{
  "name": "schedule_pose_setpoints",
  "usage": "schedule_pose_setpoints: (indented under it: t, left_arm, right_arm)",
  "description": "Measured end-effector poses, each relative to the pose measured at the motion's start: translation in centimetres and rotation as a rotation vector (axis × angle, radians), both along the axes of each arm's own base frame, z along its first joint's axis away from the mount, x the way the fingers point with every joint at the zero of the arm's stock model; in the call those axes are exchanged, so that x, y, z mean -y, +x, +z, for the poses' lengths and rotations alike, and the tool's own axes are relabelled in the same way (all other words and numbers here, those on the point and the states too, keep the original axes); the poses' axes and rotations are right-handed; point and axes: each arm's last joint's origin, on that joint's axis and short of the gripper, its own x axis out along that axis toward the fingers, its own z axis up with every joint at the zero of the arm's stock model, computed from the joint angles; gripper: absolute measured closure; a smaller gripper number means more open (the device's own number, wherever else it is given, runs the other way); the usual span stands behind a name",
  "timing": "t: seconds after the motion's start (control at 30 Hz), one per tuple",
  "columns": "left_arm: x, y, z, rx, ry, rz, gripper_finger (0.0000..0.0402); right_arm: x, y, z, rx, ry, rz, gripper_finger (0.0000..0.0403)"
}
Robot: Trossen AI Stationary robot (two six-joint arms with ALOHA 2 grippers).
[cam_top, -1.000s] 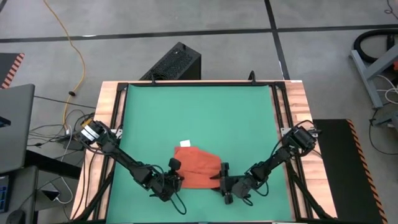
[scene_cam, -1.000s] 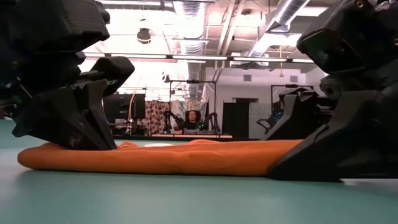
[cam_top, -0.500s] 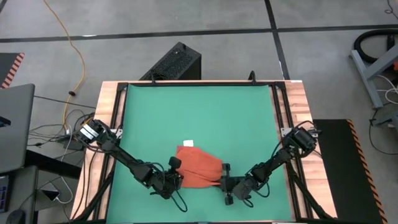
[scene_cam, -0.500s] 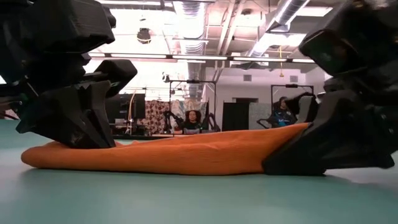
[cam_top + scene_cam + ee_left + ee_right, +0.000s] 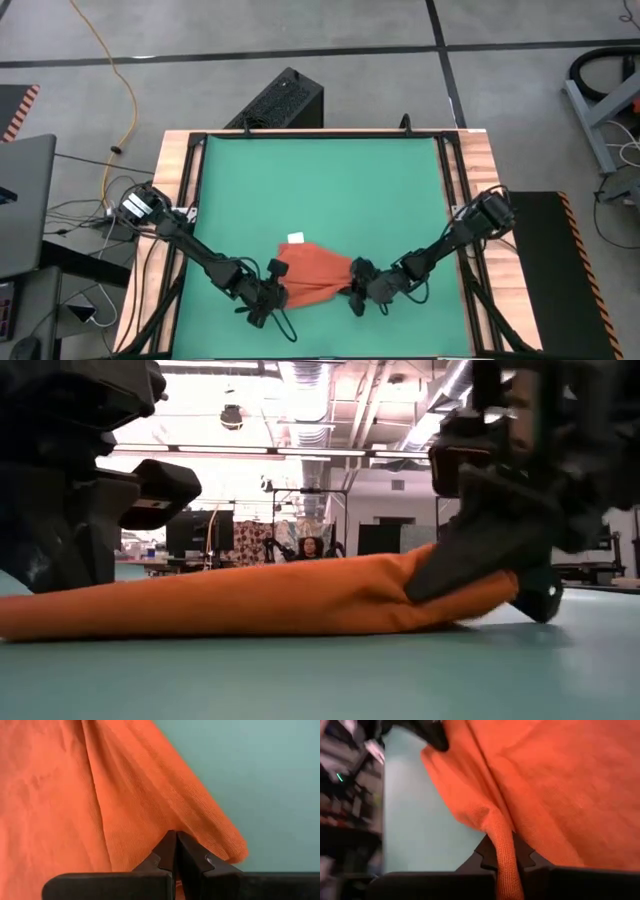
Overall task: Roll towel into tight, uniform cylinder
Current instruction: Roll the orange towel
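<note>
From the high view, the towel [image 5: 313,274] sits near the front edge of the green mat [image 5: 320,180] that covers the desk [image 5: 480,180], with its little white tag [image 5: 295,238] poking out on the far side. The left gripper [image 5: 272,291] is at the towel's left front corner and the right gripper [image 5: 356,291] at its right front corner. One arm per end makes sense to me: to get an even roll, both ends of the near edge have to go over together.

Low view: the cloth lies as a long low hump across the mat, and the end under one gripper is lifted and doubled over, so I'd say the first turn of the roll is only just starting. There's a person [image 5: 312,549] way back in the room, not involved.

Left wrist view: the jaws are closed tight, tips meeting, with a fold of towel [image 5: 100,800] running right down to where they meet, so it looks pinched.

Right wrist view: these jaws are clamped on a ridge of towel [image 5: 530,785] that comes straight down between them. That one's clearly gripping.

No containers anywhere, nothing to hold anything. Just towel on mat.
</note>
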Motion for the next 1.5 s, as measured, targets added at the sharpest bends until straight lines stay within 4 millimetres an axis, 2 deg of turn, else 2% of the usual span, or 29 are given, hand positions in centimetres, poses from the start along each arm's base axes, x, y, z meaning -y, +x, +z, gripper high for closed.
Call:
schedule_pose_setpoints:
  t: [0.13, 0.27, 0.43, 0.6, 0.7, 0.8, 0.93, 1.07, 1.23, 1.27, 1.4, 1.5]
  left_arm:
    - [0.0, 0.0, 0.0, 0.007, 0.031, -0.025, 0.0402]
    - [-0.3, -0.2, 1.0, 0.053, 0.084, -0.016, 0.0402]
    - [-0.9, -1.0, 4.3, 0.171, 0.134, 0.036, 0.0402]
    - [-1.0, -1.5, 7.8, 0.305, 0.02, 0.074, 0.0402]
    - [-0.9, -1.4, 8.4, 0.343, -0.002, 0.068, 0.0402]
    - [-0.1, -0.9, 7.8, 0.375, 0.02, -0.015, 0.0402]
    - [1.7, -0.9, 5.0, 0.333, 0.132, -0.155, 0.0402]
    - [2.1, -1.0, 3.7, 0.313, 0.197, -0.133, 0.0402]
    - [0.7, -0.6, 3.7, 0.378, 0.522, -0.056, 0.0402]
    - [0.3, -0.1, 3.7, 0.392, 0.527, -0.077, 0.0402]
    - [-2.2, 1.4, 2.3, 0.398, 0.309, -0.247, 0.0402]
    - [-4.3, 2.2, 1.5, 0.422, 0.337, -0.25, 0.0402]
  right_arm:
    - [0.7, 0.3, 1.5, -0.047, 0.211, -0.088, 0.0381]
    - [1.8, 0.6, 1.8, -0.125, 0.347, -0.169, 0.0381]
    - [2.9, 0.8, 1.4, -0.245, 0.457, -0.201, 0.0381]
    - [3.4, 1.2, 1.6, -0.265, 0.535, -0.18, 0.0381]
    - [3.3, 1.1, 1.6, -0.274, 0.545, -0.182, 0.0381]
    - [3.5, 1.2, 1.5, -0.288, 0.552, -0.181, 0.0381]
    - [3.8, 1.6, 1.9, -0.272, 0.612, -0.138, 0.0381]
    - [3.8, 1.8, 2.5, -0.28, 0.685, -0.105, 0.0381]
    - [3.7, 1.0, 3.0, -0.323, 0.64, -0.079, 0.0381]
    - [3.7, 0.9, 3.1, -0.317, 0.621, -0.061, 0.0381]
    - [3.7, 0.7, 3.4, -0.287, 0.511, -0.014, 0.0381]
    - [3.6, 0.3, 3.3, -0.285, 0.44, -0.015, 0.0381]
